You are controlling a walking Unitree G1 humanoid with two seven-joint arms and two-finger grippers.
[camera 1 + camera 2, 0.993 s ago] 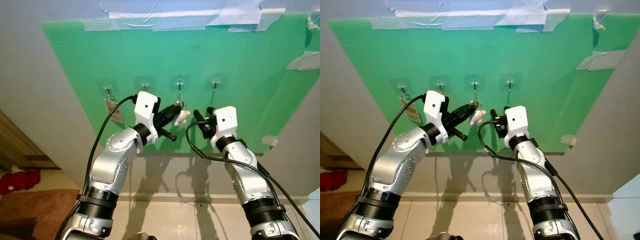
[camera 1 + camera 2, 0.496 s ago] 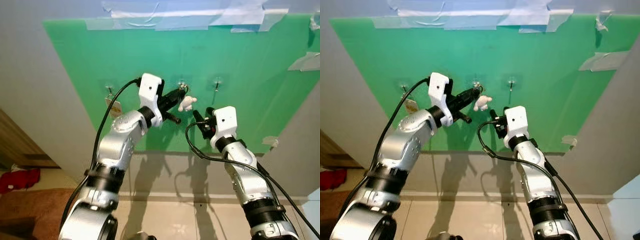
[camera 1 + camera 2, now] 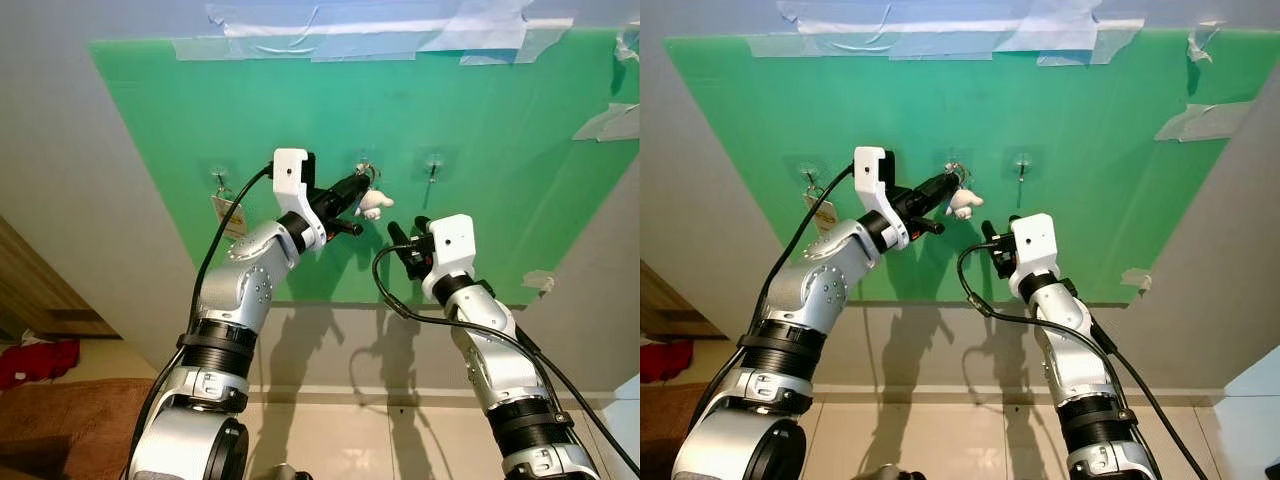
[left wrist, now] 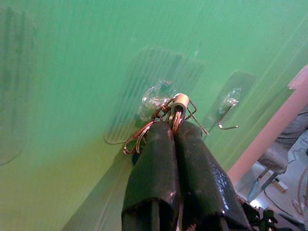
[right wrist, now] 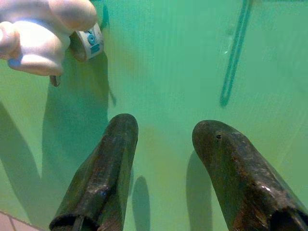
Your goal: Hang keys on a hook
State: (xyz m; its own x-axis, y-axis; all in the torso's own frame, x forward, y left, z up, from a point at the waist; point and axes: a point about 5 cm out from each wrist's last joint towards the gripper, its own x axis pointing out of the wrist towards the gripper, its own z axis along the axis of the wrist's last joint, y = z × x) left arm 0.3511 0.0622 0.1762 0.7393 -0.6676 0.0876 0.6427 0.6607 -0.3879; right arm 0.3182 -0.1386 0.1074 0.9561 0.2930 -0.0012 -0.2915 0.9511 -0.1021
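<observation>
My left gripper [image 3: 358, 186] is shut on a key ring [image 4: 163, 115] and holds it right at the third clear hook [image 3: 364, 168] on the green board [image 3: 500, 140]. In the left wrist view the wire rings and a small beige sleeve [image 4: 180, 103] touch the hook's clear knob [image 4: 156, 95]. A small white figure charm [image 3: 375, 203] dangles from the ring just beside the fingers. My right gripper [image 3: 407, 234] is open, lower and to the right, close to the board with nothing between its fingers [image 5: 108, 163]. The charm [image 5: 41, 33] hangs beside it.
Several clear hooks sit in a row on the board. The leftmost hook [image 3: 219, 180] carries a tag [image 3: 229, 216]; the rightmost hook [image 3: 432, 164] is bare. Tape [image 3: 340, 45] holds the board's top edge. Tiled floor [image 3: 340, 440] lies below, a red cloth [image 3: 35, 360] at far left.
My left gripper has risen with the key ring and charm, from below the hook row up to the third hook. The right arm has stayed put.
</observation>
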